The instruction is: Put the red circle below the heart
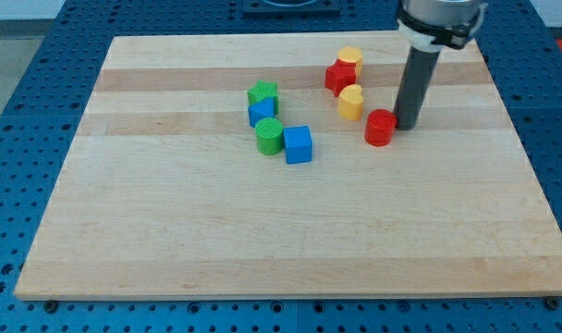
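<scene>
The red circle (380, 128) is a short red cylinder on the wooden board, right of centre. The yellow heart (351, 102) stands just up and to the left of it, a small gap between them. My tip (408, 125) rests on the board right beside the red circle, on its right side, touching or nearly touching it. The dark rod rises from there to the view's top.
A red block (339, 76) and a yellow cylinder (349, 58) stand above the heart. To the left lie a green star-like block (262, 92), a blue block (261, 113), a green cylinder (269, 135) and a blue cube (298, 144). The board's right edge (521, 148) is near.
</scene>
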Robot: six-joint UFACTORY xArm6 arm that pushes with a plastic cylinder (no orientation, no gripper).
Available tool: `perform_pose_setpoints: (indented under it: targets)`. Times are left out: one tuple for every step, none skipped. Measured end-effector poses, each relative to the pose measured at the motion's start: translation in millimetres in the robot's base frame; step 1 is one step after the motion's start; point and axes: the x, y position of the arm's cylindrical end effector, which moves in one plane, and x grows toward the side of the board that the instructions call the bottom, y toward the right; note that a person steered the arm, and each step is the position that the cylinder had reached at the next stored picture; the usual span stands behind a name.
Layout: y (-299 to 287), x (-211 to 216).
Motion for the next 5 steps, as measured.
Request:
perform_pose_setpoints:
  targets:
    - [-8.8, -0.4]
    - [-10.3, 5.7]
    - [-23.9, 7.3]
    - [-37.3, 13.4]
    - [-44.1, 20.0]
